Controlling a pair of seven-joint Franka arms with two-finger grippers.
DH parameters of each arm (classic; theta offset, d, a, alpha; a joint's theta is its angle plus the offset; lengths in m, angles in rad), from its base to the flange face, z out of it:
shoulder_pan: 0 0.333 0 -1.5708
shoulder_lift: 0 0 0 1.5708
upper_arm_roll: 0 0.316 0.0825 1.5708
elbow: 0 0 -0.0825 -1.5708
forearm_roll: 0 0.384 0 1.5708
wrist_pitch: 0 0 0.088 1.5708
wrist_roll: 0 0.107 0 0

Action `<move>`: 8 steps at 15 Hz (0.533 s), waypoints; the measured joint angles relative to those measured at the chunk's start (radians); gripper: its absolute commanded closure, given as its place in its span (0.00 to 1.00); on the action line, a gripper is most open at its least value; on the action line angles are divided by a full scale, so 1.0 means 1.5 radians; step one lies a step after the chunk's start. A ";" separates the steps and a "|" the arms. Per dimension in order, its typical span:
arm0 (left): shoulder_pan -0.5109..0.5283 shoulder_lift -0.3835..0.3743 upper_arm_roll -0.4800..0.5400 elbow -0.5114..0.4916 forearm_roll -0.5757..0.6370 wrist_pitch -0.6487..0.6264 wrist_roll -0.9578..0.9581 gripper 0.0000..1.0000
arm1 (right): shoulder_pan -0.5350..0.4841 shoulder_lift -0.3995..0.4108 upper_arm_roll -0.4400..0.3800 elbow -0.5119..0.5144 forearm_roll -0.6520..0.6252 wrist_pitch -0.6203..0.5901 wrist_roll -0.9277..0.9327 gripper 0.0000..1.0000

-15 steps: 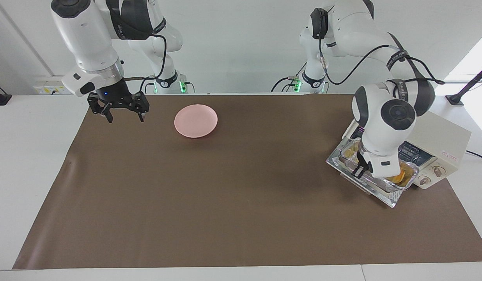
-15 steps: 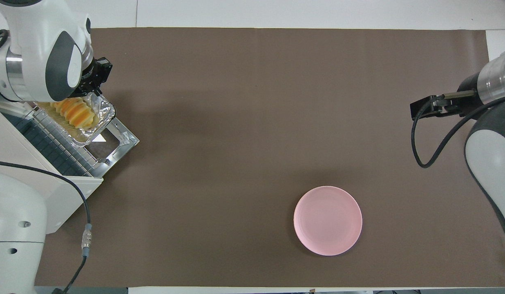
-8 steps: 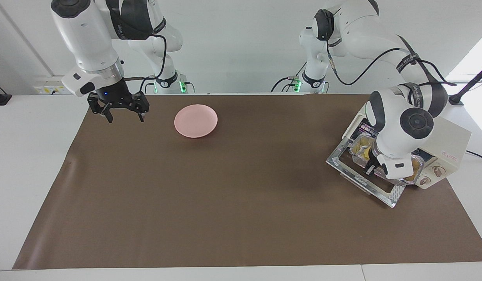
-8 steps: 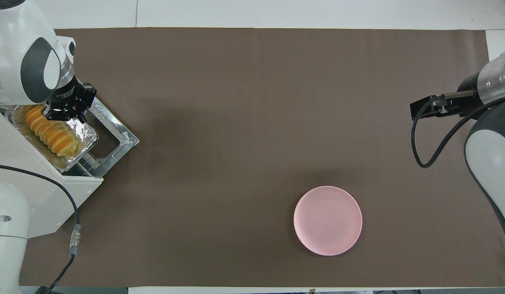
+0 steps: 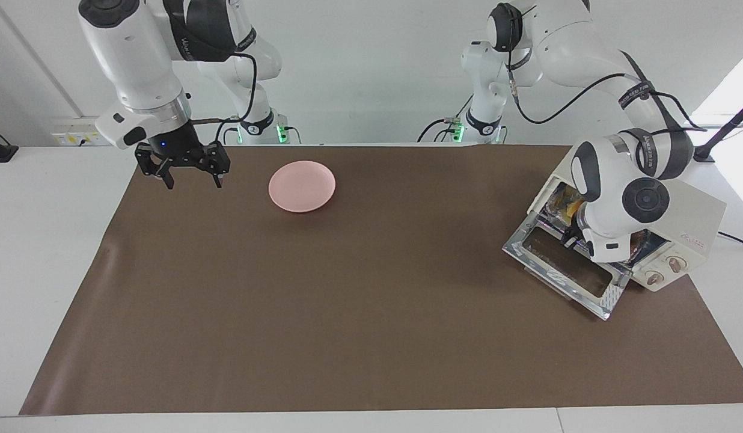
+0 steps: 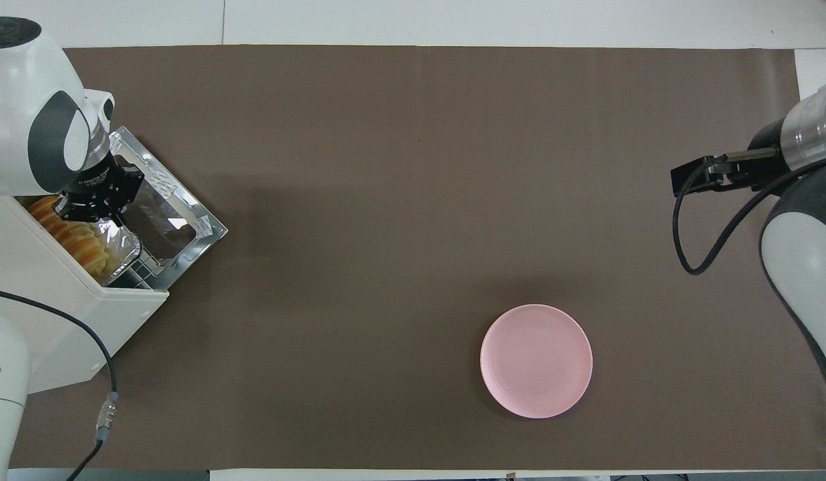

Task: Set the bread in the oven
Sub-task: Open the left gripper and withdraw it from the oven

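Two arms share the table, and only one is at work. At the left arm's end of the brown mat (image 6: 413,200) stands the oven (image 5: 690,219), cream-white, its glass door (image 6: 169,220) dropped flat onto the mat toward the middle of the table. The bread (image 6: 75,237) lies in a crinkled foil tray (image 6: 122,248) that sits mostly inside the oven's mouth — in the overhead view the ridged golden loaf shows just under the top edge of the opening, with a corner of foil still poking out over the hinge end of the door. In the facing view only a scrap of yellow shows inside the cavity (image 5: 565,207), the rest hidden by the arm's wrist.

The left gripper (image 6: 92,200) is at the oven's opening, right at the outer edge of the tray and over the inner part of the door. Whether its fingers are pinching the foil rim or merely resting against it I cannot tell; the black hand covers the contact.

The right gripper (image 5: 191,177) waits in the air over the mat's corner at the right arm's end, fingers spread apart and pointing down, holding nothing. A round pink plate (image 5: 302,186) rests on the mat near the robots, well apart from the oven.
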 measured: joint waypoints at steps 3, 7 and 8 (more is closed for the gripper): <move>0.010 -0.011 0.003 -0.033 0.004 0.034 0.005 1.00 | 0.000 0.000 0.000 0.000 0.000 0.000 0.000 0.00; 0.018 -0.019 0.009 -0.052 0.010 0.054 0.022 0.82 | 0.000 0.000 0.000 0.000 0.000 0.000 0.000 0.00; 0.019 -0.021 0.009 -0.052 0.010 0.055 0.023 0.38 | 0.000 0.000 0.000 0.000 0.000 0.000 0.000 0.00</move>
